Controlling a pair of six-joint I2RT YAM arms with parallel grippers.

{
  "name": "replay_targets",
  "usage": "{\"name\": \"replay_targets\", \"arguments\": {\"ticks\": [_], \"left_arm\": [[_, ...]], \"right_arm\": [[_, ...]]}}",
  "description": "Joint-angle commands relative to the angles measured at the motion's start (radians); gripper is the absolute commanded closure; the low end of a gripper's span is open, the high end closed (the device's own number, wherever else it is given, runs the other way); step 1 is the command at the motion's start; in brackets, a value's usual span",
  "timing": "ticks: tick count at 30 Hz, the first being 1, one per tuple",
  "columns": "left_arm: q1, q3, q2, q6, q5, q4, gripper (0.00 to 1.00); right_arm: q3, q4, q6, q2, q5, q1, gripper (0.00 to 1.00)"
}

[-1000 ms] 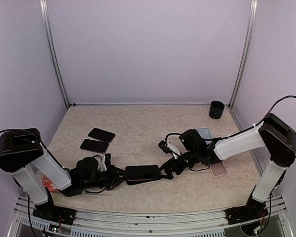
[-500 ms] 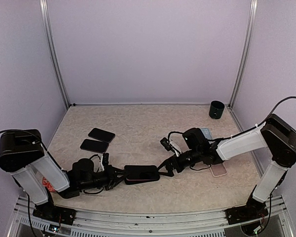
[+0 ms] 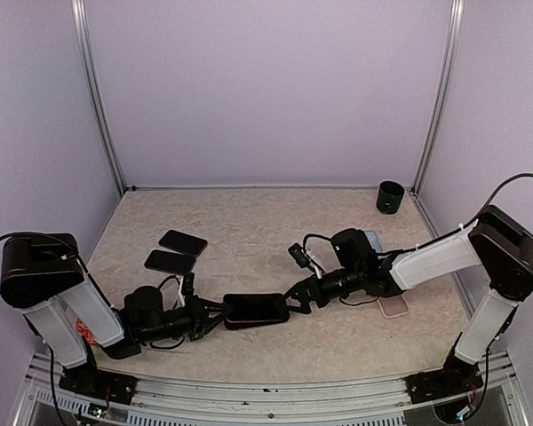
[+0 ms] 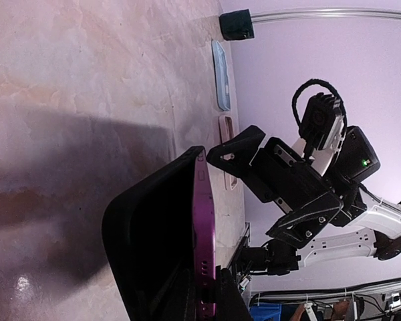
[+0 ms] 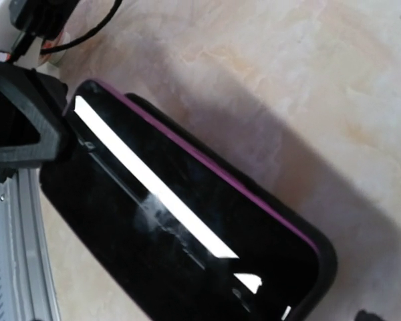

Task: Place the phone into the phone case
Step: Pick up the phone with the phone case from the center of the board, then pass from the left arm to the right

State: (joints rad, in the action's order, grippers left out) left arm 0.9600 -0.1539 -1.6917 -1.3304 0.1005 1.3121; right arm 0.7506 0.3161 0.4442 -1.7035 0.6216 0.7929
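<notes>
1. We take the phone case [image 5: 324, 259] as our mark. It sits low over the tabletop [image 3: 249, 222], between the two grippers.
2. Left of the case and farther back lie two dark flat slabs, the far slab [image 3: 182, 242] and the near slab [image 3: 170, 262], close to each other and well apart from the case.
3. Right of the case, a pink case [image 3: 393, 306] lies flat beside the right arm. A light-blue case [image 3: 370, 239] lies behind it, partly hidden by that arm.
4. A black cup [image 3: 390, 196] stands far back and right of the case, in the corner.
5. Left of the case, by the left arm's base, is a red-and-white item [image 3: 84, 330]. Its marking is too small to read.
6. The phone [image 3: 256, 310], black-screened with a purple rim, is partly in the case. Along one long side the purple rim shows above the case wall, and it is not fully seated.
7. The left gripper [image 3: 218, 312] pinches the phone's left end alone, with the case hanging at an angle beneath it. The left wrist view shows the phone edge-on, lifted off the tabletop.
8. The right gripper [image 3: 293, 297] is spread wide at the case's right end. One fingertip [image 4: 235, 148] is at the phone's end.
</notes>
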Motion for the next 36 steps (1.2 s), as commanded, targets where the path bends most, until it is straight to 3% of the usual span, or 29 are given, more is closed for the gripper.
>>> {"name": "replay_targets", "arguments": {"ticks": [1, 10, 17, 22, 36], "left_arm": [[0.004, -0.006, 0.015, 0.026, 0.016, 0.133, 1.00], [0.014, -0.009, 0.069, 0.051, 0.010, 0.124, 1.00], [0.026, -0.024, 0.099, 0.083, 0.014, 0.103, 1.00], [0.037, -0.031, 0.088, 0.088, 0.016, 0.109, 1.00], [0.051, -0.060, 0.031, 0.095, 0.026, 0.154, 1.00]], "right_arm": [[-0.014, 0.035, 0.021, -0.013, 0.015, -0.010, 0.00], [-0.033, 0.094, 0.064, -0.027, 0.052, -0.013, 0.00], [-0.081, 0.280, 0.180, -0.051, 0.152, -0.012, 0.02], [-0.111, 0.417, 0.273, -0.063, 0.209, -0.011, 0.06], [-0.121, 0.547, 0.380, -0.094, 0.245, 0.013, 0.14]]}}
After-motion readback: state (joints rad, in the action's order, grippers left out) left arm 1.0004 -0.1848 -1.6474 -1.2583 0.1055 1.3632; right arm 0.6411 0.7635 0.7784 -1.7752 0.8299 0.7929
